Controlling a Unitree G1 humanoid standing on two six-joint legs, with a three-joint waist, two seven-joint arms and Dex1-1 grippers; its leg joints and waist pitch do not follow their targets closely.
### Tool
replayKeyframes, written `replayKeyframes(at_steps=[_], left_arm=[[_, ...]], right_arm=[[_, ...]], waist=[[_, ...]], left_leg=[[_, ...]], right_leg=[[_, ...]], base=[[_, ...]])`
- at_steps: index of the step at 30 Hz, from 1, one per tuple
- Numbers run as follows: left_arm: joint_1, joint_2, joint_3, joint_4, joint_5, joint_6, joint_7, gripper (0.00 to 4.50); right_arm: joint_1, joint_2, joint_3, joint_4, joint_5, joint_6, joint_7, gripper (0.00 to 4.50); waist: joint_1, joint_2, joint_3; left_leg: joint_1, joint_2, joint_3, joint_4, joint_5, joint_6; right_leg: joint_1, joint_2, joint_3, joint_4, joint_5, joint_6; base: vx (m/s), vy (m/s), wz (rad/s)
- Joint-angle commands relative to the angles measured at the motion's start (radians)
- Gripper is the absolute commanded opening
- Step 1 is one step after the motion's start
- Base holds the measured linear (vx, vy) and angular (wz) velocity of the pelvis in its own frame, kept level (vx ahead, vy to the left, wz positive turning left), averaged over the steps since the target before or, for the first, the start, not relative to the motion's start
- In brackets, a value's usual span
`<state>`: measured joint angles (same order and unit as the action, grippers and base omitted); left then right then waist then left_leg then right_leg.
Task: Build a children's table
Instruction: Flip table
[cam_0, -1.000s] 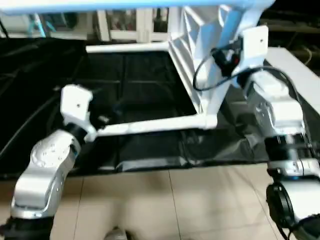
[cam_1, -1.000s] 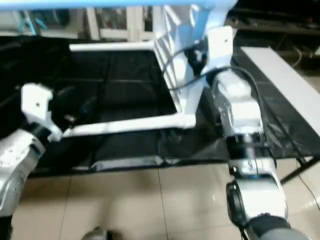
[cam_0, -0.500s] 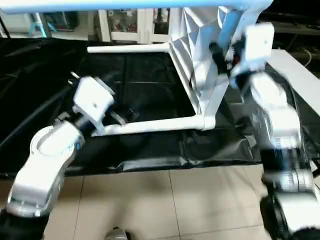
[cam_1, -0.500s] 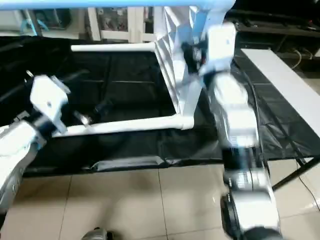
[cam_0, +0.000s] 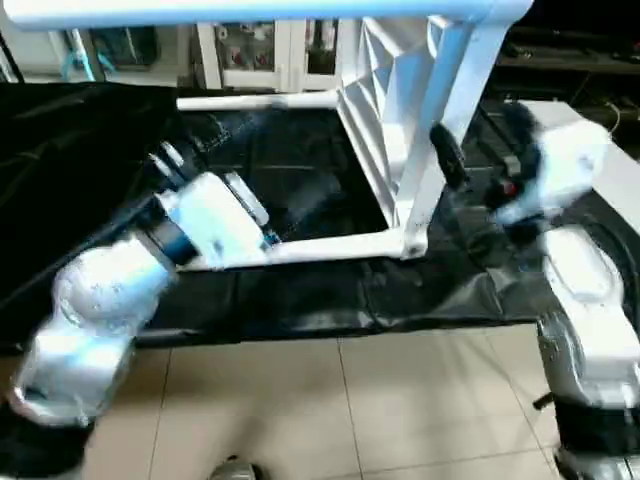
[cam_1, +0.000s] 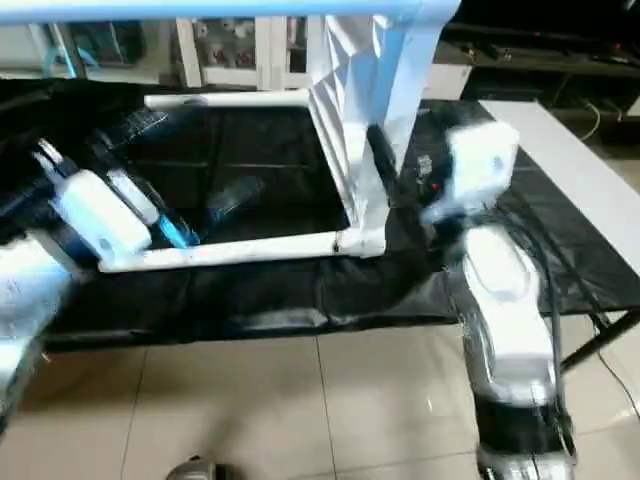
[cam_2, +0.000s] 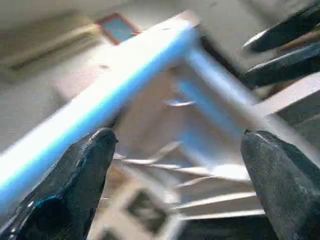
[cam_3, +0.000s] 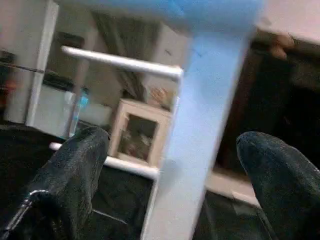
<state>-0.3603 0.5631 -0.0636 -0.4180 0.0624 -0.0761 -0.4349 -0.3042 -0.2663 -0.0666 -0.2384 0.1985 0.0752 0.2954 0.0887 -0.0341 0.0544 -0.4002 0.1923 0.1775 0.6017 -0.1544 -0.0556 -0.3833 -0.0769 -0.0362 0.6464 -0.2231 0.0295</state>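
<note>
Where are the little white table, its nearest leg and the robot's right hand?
Children's table (cam_0: 385, 95): left eye view, ribbed underside.
Nearest leg (cam_0: 330, 245): left eye view, mid tube.
Right hand (cam_3: 170, 165): right wrist view, between fingertips.

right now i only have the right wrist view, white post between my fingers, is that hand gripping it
observer: no, the right hand is open, its fingers standing either side of the upright edge of the children's table without closing on it.
operator: how is the table sitting
observer: on its side on the black work table, top upright, ribbed underside facing the robot's left.
operator: where's my other hand
observer: the left hand is open and holds nothing, well above the near lower leg, which lies level just above the black cover.
</note>
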Motion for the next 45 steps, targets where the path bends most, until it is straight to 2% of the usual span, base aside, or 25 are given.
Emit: replayKeyframes(at_steps=[1, 2, 3, 4, 5, 6, 9, 10, 11, 15, 17, 25, 31, 33, 34, 37, 39, 40, 41, 42, 45], left_arm=[[-0.028, 0.011, 0.013, 0.016, 0.043, -0.043, 0.016, 4.5], [-0.049, 0.024, 0.02, 0.042, 0.075, -0.063, 0.021, 4.5], [-0.063, 0.033, 0.022, 0.061, 0.089, -0.068, 0.022, 4.5], [-0.091, 0.046, 0.025, 0.095, 0.115, -0.084, 0.032, 4.5], [-0.091, 0.046, 0.025, 0.095, 0.115, -0.084, 0.032, 4.5], [-0.124, 0.058, 0.026, 0.13, 0.142, -0.108, 0.05, 4.5], [-0.173, 0.071, 0.03, 0.169, 0.171, -0.147, 0.075, 4.5], [-0.19, 0.076, 0.033, 0.181, 0.179, -0.154, 0.079, 4.5], [-0.216, 0.085, 0.037, 0.207, 0.203, -0.174, 0.087, 4.5], [-0.246, 0.101, 0.034, 0.238, 0.237, -0.196, 0.096, 4.5], [-0.277, 0.124, 0.032, 0.279, 0.283, -0.229, 0.117, 4.5], [-0.375, 0.178, 0.019, 0.416, 0.395, -0.298, 0.18, 4.5], [-0.429, 0.204, -0.012, 0.517, 0.433, -0.308, 0.162, 4.5], [-0.439, 0.202, -0.018, 0.544, 0.441, -0.311, 0.164, 4.5], [-0.446, 0.2, -0.021, 0.561, 0.443, -0.314, 0.163, 4.5], [-0.46, 0.197, -0.027, 0.588, 0.449, -0.32, 0.166, 4.5], [-0.468, 0.197, -0.03, 0.603, 0.454, -0.317, 0.165, 4.5], [-0.473, 0.198, -0.03, 0.614, 0.454, -0.32, 0.166, 4.5], [-0.479, 0.199, -0.031, 0.626, 0.456, -0.323, 0.171, 4.5], [-0.484, 0.201, -0.03, 0.635, 0.457, -0.324, 0.176, 4.21], [-0.491, 0.2, -0.026, 0.651, 0.457, -0.321, 0.187, 4.14]], right_arm=[[0.017, -0.01, 0.005, -0.052, 0.016, -0.027, 0.046, 4.46], [0.042, -0.017, 0.026, -0.066, 0.035, -0.028, 0.085, 4.46], [0.054, -0.025, 0.048, -0.065, 0.041, -0.022, 0.11, 4.46], [0.067, -0.043, 0.092, -0.057, 0.037, -0.01, 0.148, 4.46], [0.067, -0.043, 0.092, -0.057, 0.037, -0.01, 0.148, 4.46], [0.075, -0.054, 0.131, -0.048, 0.024, -0.004, 0.173, 4.46], [0.085, -0.058, 0.166, -0.034, 0.005, -0.002, 0.19, 4.46], [0.087, -0.055, 0.174, -0.027, -0.005, -0.003, 0.19, 4.46], [0.09, -0.049, 0.18, -0.018, -0.019, -0.004, 0.193, 4.46], [0.089, -0.051, 0.187, -0.008, -0.039, 0.001, 0.189, 4.46], [0.087, -0.064, 0.2, 0.0, -0.055, 0.008, 0.187, 4.46], [0.101, -0.06, 0.238, -0.018, -0.037, -0.009, 0.236, 4.46], [0.105, -0.058, 0.262, -0.032, -0.036, -0.012, 0.247, 4.46], [0.104, -0.056, 0.266, -0.034, -0.039, -0.011, 0.249, 4.46], [0.103, -0.054, 0.268, -0.034, -0.041, -0.011, 0.251, 4.46], [0.102, -0.053, 0.272, -0.036, -0.046, -0.01, 0.253, 4.46], [0.102, -0.052, 0.272, -0.039, -0.05, -0.009, 0.256, 4.46], [0.103, -0.052, 0.274, -0.042, -0.051, -0.008, 0.255, 4.46], [0.103, -0.052, 0.276, -0.046, -0.052, -0.007, 0.252, 4.46], [0.103, -0.052, 0.277, -0.048, -0.052, -0.007, 0.25, 4.5], [0.103, -0.049, 0.277, -0.051, -0.051, -0.008, 0.249, 4.5]], waist=[[-0.002, 0.021, -0.061], [-0.002, 0.021, -0.061], [0.001, 0.028, -0.061], [-0.002, 0.024, -0.06], [-0.001, 0.024, -0.06], [-0.001, 0.024, -0.061], [0.001, 0.025, -0.061], [0.001, 0.02, -0.063], [0.004, 0.023, -0.062], [0.005, 0.023, -0.063], [0.005, 0.024, -0.062], [0.006, 0.026, -0.064], [0.008, 0.032, -0.062], [0.008, 0.031, -0.061], [0.011, 0.041, -0.062], [0.011, 0.034, -0.064], [0.013, 0.035, -0.064], [0.014, 0.039, -0.064], [0.014, 0.038, -0.064], [0.015, 0.038, -0.064], [0.016, 0.04, -0.064]], left_leg=[[0.038, 0.032, -0.022, -0.088, -0.39, -0.103], [0.038, 0.032, -0.022, -0.088, -0.391, -0.102], [0.042, 0.033, -0.023, -0.085, -0.398, -0.099], [0.038, 0.03, -0.023, -0.087, -0.407, -0.096], [0.039, 0.03, -0.024, -0.087, -0.408, -0.095], [0.039, 0.03, -0.024, -0.086, -0.412, -0.095], [0.041, 0.032, -0.025, -0.087, -0.414, -0.098], [0.039, 0.033, -0.025, -0.086, -0.402, -0.098], [0.04, 0.032, -0.024, -0.086, -0.399, -0.095], [0.039, 0.032, -0.024, -0.085, -0.389, -0.097], [0.038, 0.033, -0.025, -0.085, -0.388, -0.098], [0.04, 0.032, -0.027, -0.085, -0.404, -0.098], [0.043, 0.034, -0.03, -0.087, -0.439, -0.107], [0.042, 0.034, -0.03, -0.088, -0.445, -0.107], [0.044, 0.034, -0.032, -0.087, -0.45, -0.11], [0.043, 0.034, -0.032, -0.087, -0.447, -0.109], [0.041, 0.035, -0.031, -0.087, -0.428, -0.105], [0.042, 0.033, -0.03, -0.086, -0.432, -0.106], [0.043, 0.034, -0.03, -0.086, -0.43, -0.106], [0.042, 0.034, -0.03, -0.086, -0.427, -0.105], [0.042, 0.035, -0.03, -0.086, -0.422, -0.104]], right_leg=[[0.012, -0.045, 0.033, -0.088, -0.202, -0.092], [0.01, -0.045, 0.033, -0.088, -0.197, -0.094], [0.007, -0.045, 0.034, -0.086, -0.186, -0.097], [0.011, -0.043, 0.033, -0.088, -0.19, -0.101], [0.01, -0.044, 0.034, -0.088, -0.194, -0.102], [0.009, -0.046, 0.034, -0.088, -0.195, -0.11], [0.007, -0.048, 0.034, -0.087, -0.189, -0.124], [0.01, -0.049, 0.033, -0.083, -0.168, -0.131], [0.007, -0.048, 0.034, -0.084, -0.166, -0.134], [0.008, -0.049, 0.034, -0.082, -0.168, -0.129], [0.008, -0.05, 0.034, -0.083, -0.161, -0.131], [0.007, -0.051, 0.033, -0.08, -0.155, -0.136], [0.002, -0.054, 0.034, -0.081, -0.181, -0.141], [0.002, -0.055, 0.034, -0.082, -0.187, -0.142], [0.0, -0.055, 0.035, -0.081, -0.186, -0.144], [0.004, -0.055, 0.034, -0.08, -0.162, -0.149], [0.005, -0.055, 0.034, -0.077, -0.136, -0.155], [0.003, -0.054, 0.034, -0.078, -0.136, -0.156], [0.005, -0.054, 0.034, -0.077, -0.134, -0.157], [0.005, -0.055, 0.034, -0.076, -0.13, -0.159], [0.006, -0.055, 0.034, -0.075, -0.124, -0.161]], base=[[0.0, 0.0, 0.0], [0.0, 0.0, 0.0], [0.0, 0.0, 0.0], [0.0, 0.0, 0.0], [0.0, 0.0, 0.0], [0.0, 0.0, 0.0], [0.0, 0.0, 0.0], [0.0, 0.0, 0.0], [0.0, 0.0, 0.0], [0.0, 0.0, 0.0], [0.0, 0.0, 0.0], [0.0, 0.0, 0.0], [0.0, 0.0, 0.0], [0.0, 0.0, 0.0], [0.0, 0.0, 0.0], [0.0, 0.0, 0.0], [0.0, 0.0, 0.0], [0.0, 0.0, 0.0], [0.0, 0.0, 0.0], [0.0, 0.0, 0.0], [0.0, 0.0, 0.0]])
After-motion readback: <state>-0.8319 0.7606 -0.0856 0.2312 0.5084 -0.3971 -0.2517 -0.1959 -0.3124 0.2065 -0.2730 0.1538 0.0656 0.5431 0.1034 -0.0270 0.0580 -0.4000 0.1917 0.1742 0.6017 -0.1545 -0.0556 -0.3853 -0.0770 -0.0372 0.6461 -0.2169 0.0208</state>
